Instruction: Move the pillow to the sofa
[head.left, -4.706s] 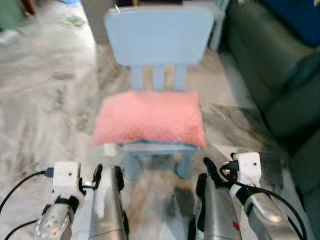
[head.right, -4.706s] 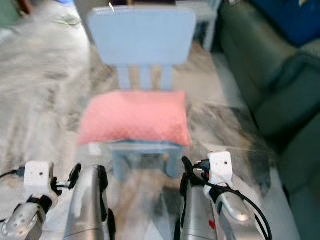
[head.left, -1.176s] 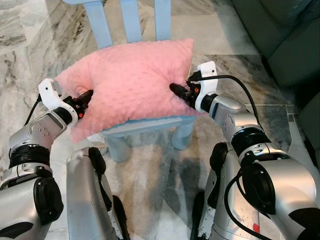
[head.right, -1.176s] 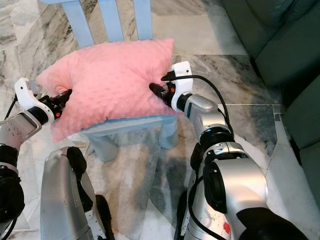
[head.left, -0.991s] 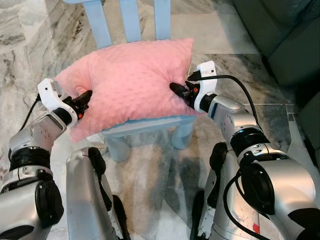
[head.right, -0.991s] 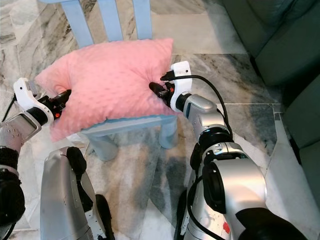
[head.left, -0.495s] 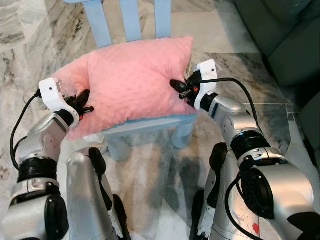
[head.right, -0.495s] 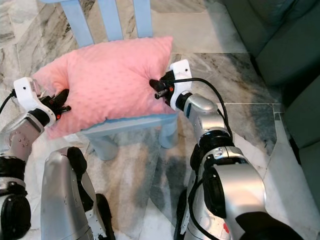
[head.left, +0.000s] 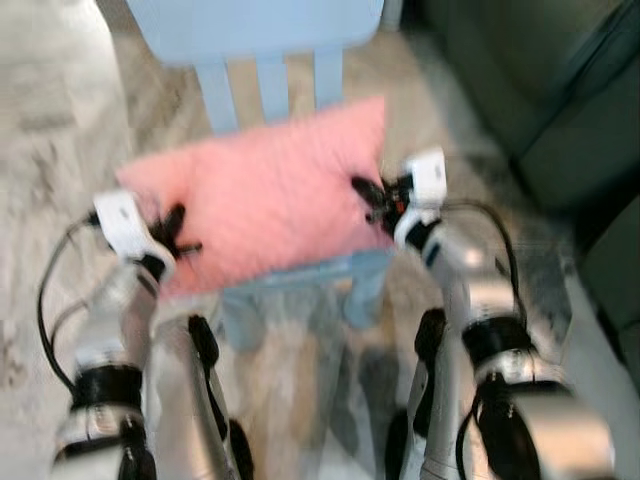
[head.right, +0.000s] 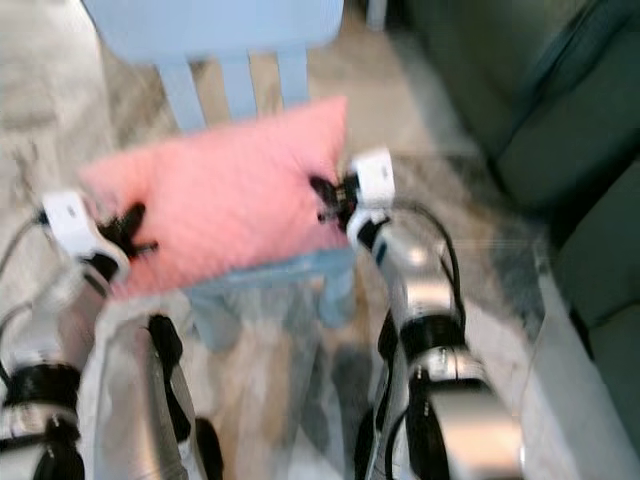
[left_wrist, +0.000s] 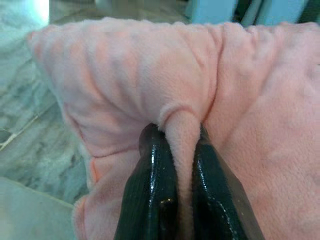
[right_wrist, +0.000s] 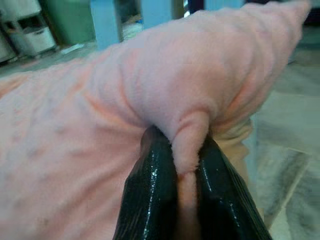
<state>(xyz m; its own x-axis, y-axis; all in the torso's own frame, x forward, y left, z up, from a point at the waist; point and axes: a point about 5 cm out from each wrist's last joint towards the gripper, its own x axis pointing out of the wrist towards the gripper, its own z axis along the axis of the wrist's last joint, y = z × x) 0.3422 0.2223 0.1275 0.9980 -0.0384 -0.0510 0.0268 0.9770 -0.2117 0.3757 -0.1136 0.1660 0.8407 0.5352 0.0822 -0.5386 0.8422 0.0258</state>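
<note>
View has tilted up; I've both pinches set: left gripper (left_wrist: 177, 165), right gripper (right_wrist: 182, 165) clamp pink pillow (head.left: 270, 195) ends; dark sofa (head.left: 520, 110), blurry, probably lies right.

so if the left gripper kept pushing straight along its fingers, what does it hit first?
The pink pillow: the left gripper is shut on a fold of it, so more pillow lies directly ahead.

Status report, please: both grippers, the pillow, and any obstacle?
Left gripper shut on pillow fold; right gripper shut on opposite edge. Pillow over blue chair seat. Sofa to the right, nothing between.
</note>
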